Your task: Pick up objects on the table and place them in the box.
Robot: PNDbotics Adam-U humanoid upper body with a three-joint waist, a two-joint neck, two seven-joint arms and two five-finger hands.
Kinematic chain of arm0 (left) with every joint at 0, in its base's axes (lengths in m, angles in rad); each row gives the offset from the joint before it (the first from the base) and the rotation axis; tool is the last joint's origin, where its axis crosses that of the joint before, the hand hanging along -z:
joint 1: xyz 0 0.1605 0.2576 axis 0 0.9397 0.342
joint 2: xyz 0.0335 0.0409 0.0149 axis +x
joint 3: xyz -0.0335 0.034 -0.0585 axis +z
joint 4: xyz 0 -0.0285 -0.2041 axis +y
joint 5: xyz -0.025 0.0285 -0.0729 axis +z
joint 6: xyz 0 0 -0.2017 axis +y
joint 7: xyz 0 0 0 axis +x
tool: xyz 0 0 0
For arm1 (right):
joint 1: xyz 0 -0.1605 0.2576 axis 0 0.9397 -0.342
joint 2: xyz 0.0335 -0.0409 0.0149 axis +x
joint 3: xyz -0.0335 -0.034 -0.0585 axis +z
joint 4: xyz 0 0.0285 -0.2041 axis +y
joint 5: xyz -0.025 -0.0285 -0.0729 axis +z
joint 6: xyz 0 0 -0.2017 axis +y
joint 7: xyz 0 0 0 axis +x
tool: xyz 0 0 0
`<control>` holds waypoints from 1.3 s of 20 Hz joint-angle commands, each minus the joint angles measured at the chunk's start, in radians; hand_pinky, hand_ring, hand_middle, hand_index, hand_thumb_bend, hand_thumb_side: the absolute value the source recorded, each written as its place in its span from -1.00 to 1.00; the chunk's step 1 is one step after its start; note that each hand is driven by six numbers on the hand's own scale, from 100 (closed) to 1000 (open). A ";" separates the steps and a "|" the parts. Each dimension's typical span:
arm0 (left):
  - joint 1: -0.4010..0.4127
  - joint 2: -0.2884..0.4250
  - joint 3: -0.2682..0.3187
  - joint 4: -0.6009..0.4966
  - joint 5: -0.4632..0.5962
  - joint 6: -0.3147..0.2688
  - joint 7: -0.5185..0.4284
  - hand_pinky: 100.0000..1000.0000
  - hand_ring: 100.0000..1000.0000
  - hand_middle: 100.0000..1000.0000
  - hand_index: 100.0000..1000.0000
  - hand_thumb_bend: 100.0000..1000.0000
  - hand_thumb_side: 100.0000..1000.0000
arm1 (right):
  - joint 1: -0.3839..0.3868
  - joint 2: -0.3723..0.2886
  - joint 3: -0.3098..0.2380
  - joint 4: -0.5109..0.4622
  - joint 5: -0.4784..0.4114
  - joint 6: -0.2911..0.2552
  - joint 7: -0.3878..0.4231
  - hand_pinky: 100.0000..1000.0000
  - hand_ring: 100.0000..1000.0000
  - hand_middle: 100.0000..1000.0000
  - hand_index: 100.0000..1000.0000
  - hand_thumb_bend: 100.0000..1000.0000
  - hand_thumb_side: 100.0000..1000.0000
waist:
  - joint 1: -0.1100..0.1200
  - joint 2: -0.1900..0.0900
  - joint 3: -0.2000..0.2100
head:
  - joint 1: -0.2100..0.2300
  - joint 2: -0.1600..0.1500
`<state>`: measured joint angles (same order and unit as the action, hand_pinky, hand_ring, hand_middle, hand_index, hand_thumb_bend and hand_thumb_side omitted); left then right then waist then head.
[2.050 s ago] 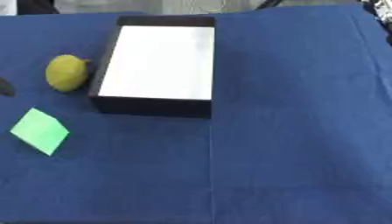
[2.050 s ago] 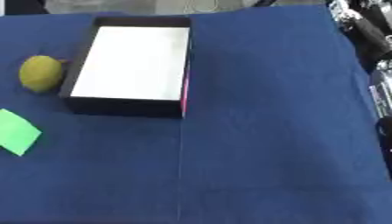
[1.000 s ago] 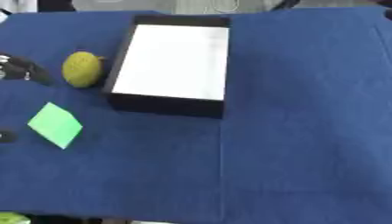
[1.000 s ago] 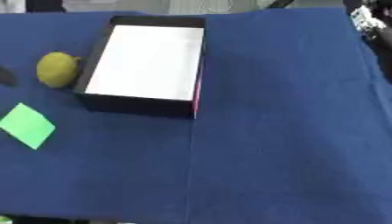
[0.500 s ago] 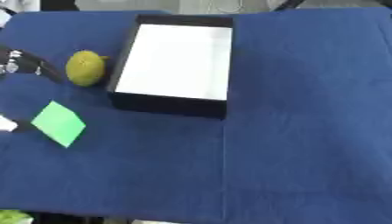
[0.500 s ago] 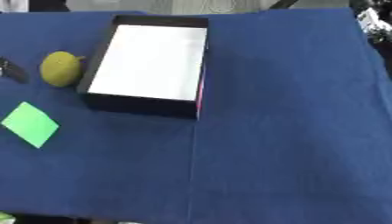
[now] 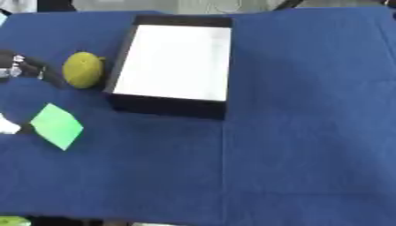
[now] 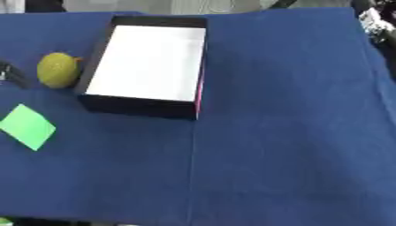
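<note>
Left hand (image 7: 21,67), fingers too cropped to tell their spread, sits just beside the yellow fruit (image 7: 83,69), seemingly lined up to carry it to the box (image 7: 174,66) beyond.

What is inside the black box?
Nothing yet. The box shows only its bare white bottom. The yellow fruit and the green square lie outside it on the blue cloth. The near wall hides no part of the floor that I can tell.

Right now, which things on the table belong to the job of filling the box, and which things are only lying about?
Belong to the job:
- box, black outside, white inside, nothing in it
- yellow-green fruit, left of the box
- green flat piece, nearer than the fruit
- left hand, at the left edge beside the fruit

Only lying about:
- blue cloth covering the table
</note>
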<state>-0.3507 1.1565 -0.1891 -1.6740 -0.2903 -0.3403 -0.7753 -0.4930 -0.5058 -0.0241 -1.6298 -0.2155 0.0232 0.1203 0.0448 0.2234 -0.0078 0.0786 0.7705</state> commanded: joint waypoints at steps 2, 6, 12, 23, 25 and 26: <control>-0.028 0.014 -0.006 0.017 -0.032 -0.086 -0.080 0.82 0.77 0.72 0.80 -0.04 -0.59 | -0.011 -0.015 -0.006 -0.005 0.005 0.000 0.005 1.00 0.84 0.77 0.69 -1.00 -0.18 | 0.013 -0.018 -0.003 | 0.007 -0.001; -0.045 0.001 -0.022 0.043 -0.089 -0.099 -0.060 0.82 0.78 0.73 0.80 0.11 -0.86 | -0.011 -0.015 -0.006 -0.004 0.007 -0.001 0.007 1.00 0.84 0.77 0.69 -1.00 -0.18 | 0.012 -0.015 -0.006 | 0.010 -0.001; -0.056 -0.017 -0.055 0.090 -0.131 -0.129 -0.056 0.83 0.78 0.72 0.80 0.11 -0.90 | -0.011 -0.014 -0.006 -0.004 0.008 0.000 0.007 1.00 0.84 0.77 0.69 -1.00 -0.18 | 0.013 -0.010 -0.011 | 0.014 -0.001; -0.070 -0.042 -0.090 0.148 -0.197 -0.160 -0.067 0.83 0.80 0.74 0.80 0.22 -0.78 | -0.008 -0.012 -0.005 -0.003 0.010 0.001 0.010 1.00 0.84 0.76 0.68 -1.00 -0.18 | 0.015 -0.005 -0.016 | 0.022 -0.001; -0.079 -0.054 -0.096 0.162 -0.212 -0.169 -0.056 0.82 0.80 0.74 0.80 0.20 -0.81 | -0.007 -0.012 -0.005 -0.003 0.011 0.001 0.011 1.00 0.84 0.76 0.68 -1.00 -0.18 | 0.015 -0.004 -0.017 | 0.022 -0.001; -0.084 -0.061 -0.100 0.168 -0.215 -0.175 -0.049 0.82 0.79 0.74 0.79 0.18 -0.81 | -0.007 -0.011 -0.005 -0.002 0.012 0.001 0.011 1.00 0.84 0.76 0.69 -1.00 -0.18 | 0.014 -0.003 -0.017 | 0.022 -0.001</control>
<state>-0.4191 1.0735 -0.2941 -1.5098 -0.4945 -0.3961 -0.7196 -0.4914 -0.5010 -0.0239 -1.6241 -0.2095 0.0244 0.1297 0.0475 0.2243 -0.0245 0.0976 0.7705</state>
